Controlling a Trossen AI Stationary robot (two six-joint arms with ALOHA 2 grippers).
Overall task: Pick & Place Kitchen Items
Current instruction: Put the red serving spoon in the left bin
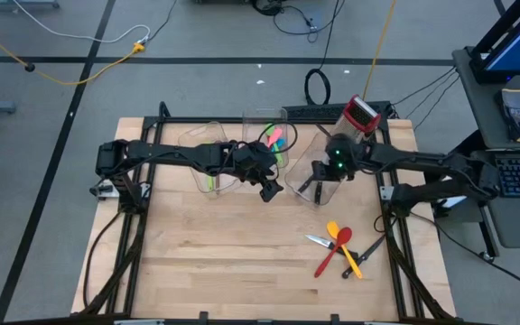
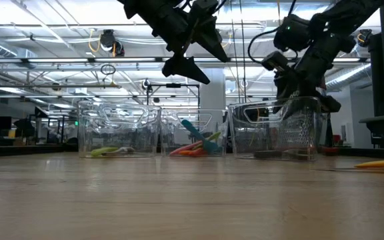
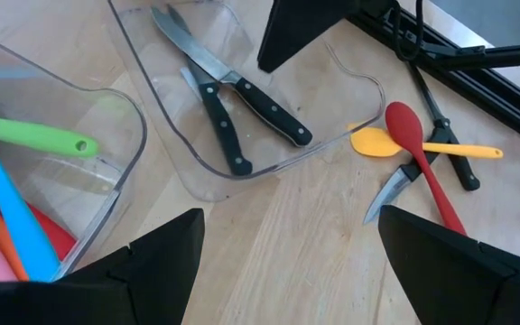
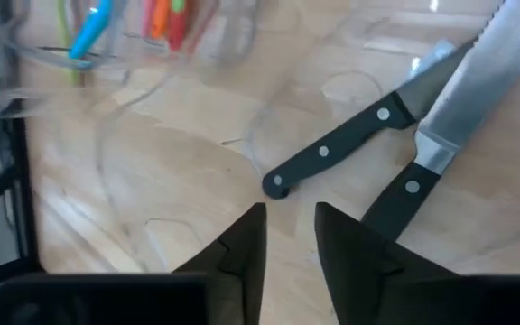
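Over the right-hand clear bin [image 1: 323,185] at the table's far edge, our right gripper [image 4: 289,236] hung nearly closed and empty above two knives [image 4: 332,153], so we judged lifting straight out best.

Two black-handled steel knives [image 3: 233,99] lie flat and crossed inside a clear bin. On the bare bench a red spoon [image 3: 422,158] lies across a yellow spatula [image 3: 422,146], with two more black-handled knives [image 3: 403,185] beside and under them. Green, blue, orange and pink utensils [image 3: 7,199] lie heaped in a neighbouring bin.
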